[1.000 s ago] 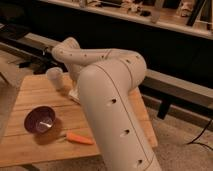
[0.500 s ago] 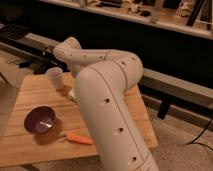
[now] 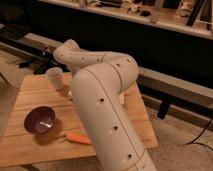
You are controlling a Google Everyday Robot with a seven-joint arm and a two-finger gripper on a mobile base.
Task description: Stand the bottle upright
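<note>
approach step: the arm point(image 3: 102, 100) reaches toward eleven o'clock, its gripper hidden behind the wrist with jaws wide apart, near the pale cup point(image 3: 54, 76) at one o'clock of the bowl point(image 3: 40, 120); next, probably straddle and grasp the bottle.

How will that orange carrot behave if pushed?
The carrot lies flat on the table; round and tapered, it would probably roll in a curve. It looks stiff and likely light. The end effector is across the table by the cup.
</note>
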